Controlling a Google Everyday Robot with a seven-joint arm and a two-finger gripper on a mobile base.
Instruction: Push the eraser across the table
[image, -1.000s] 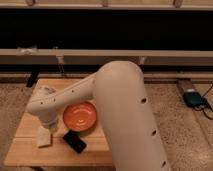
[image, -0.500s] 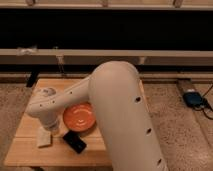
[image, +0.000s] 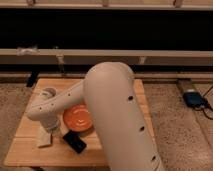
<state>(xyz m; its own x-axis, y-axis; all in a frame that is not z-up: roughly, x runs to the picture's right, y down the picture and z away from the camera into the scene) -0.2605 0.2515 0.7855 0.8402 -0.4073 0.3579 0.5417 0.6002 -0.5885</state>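
Note:
The black eraser (image: 75, 141) lies flat on the light-wood table (image: 30, 152), near its front edge and just below the orange plate (image: 79, 119). My white arm reaches over the table from the right. My gripper (image: 53, 129) hangs below the wrist (image: 42, 107), down at the table top between the pale beige block (image: 45, 138) and the plate. It is a little to the left of the eraser and above it in the view. I cannot tell whether it touches the eraser.
The orange plate sits mid-table, partly hidden by my arm. The beige block lies at the front left. A dark wall with a rail runs behind the table. A blue device (image: 192, 98) lies on the speckled floor at the right.
My arm's big upper link has swung a little to the left and the wrist has dropped slightly toward the table. The eraser, plate and beige block have not visibly moved.

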